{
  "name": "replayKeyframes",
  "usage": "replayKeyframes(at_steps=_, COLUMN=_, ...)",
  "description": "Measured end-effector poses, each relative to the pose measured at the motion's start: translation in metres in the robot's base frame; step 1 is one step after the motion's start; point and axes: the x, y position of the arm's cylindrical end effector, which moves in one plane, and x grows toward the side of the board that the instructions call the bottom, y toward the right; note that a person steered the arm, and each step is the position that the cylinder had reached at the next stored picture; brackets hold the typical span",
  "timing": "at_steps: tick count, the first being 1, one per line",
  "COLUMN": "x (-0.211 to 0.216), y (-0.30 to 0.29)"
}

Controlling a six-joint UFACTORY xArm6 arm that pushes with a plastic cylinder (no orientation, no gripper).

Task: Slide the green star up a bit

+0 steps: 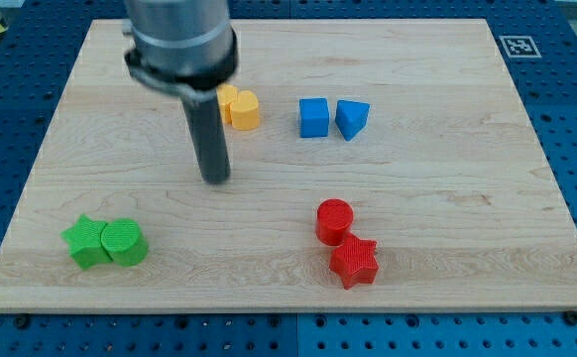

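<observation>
So my tip (215, 179) is sitting on the bare board (447, 178), a bit left of the middle, not touching any block. It's just a plain rod, so it's got nothing clamped or held, only the end resting at table height.

The green star (85, 242) is well down and to the view's left of my tip, near the board's lower left corner. Right against its right side is a green cylinder (124, 242); the two look like they're touching.

Just above my tip and slightly to the view's right there's a yellow heart (245, 110), with another yellow block (228, 98) tucked behind it, partly hidden by the rod, so I can't tell its shape. Further right at about the same height are a blue cube (313, 117) and a blue triangle (352, 119), just beside each other.

Down and to the right of my tip are a red cylinder (334, 219) and a red star (354, 262), the star below the cylinder and touching it.

No trays or bins here, everything's lying straight on the wood.
</observation>
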Motion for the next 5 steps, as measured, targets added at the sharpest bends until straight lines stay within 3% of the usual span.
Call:
replayKeyframes(at_steps=1, x=0.072, y=0.026)
replayKeyframes(at_steps=2, x=0.099, y=0.038)
replayKeyframes(at_steps=5, x=0.11, y=-0.038)
